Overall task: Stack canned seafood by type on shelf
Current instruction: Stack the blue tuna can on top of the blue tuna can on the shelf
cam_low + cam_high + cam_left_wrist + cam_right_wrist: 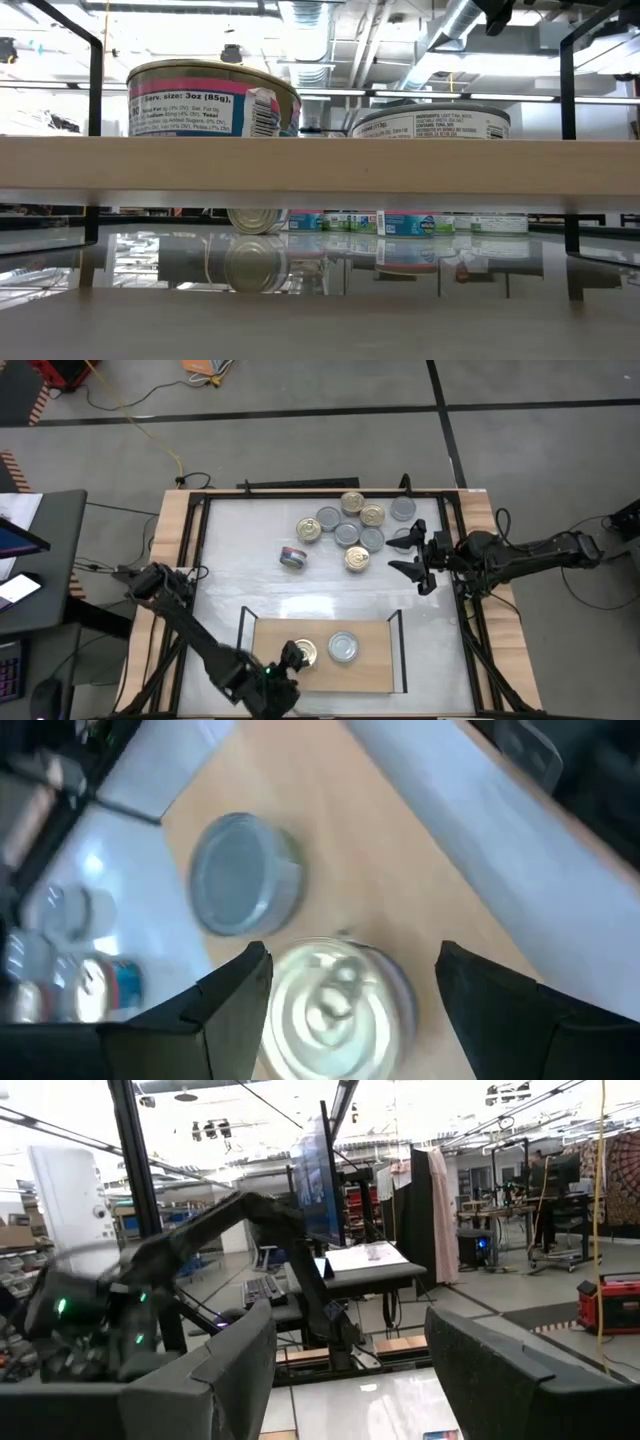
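The shelf is a light wooden board with black uprights at the table's near edge. A gold-lidded can and a silver-lidded can stand side by side on it, each on its base. My left gripper is open and hovers over the gold-lidded can, one finger on either side; the low view shows that can free of fingers. Several more cans sit clustered on the far part of the table. My right gripper is open, in the air just right of that cluster.
One can with a pink and blue label lies on its side, left of the cluster. Black frame rails run along the table's edges. The shelf's uprights rise at both ends of the board. Bare white tabletop lies between shelf and cluster.
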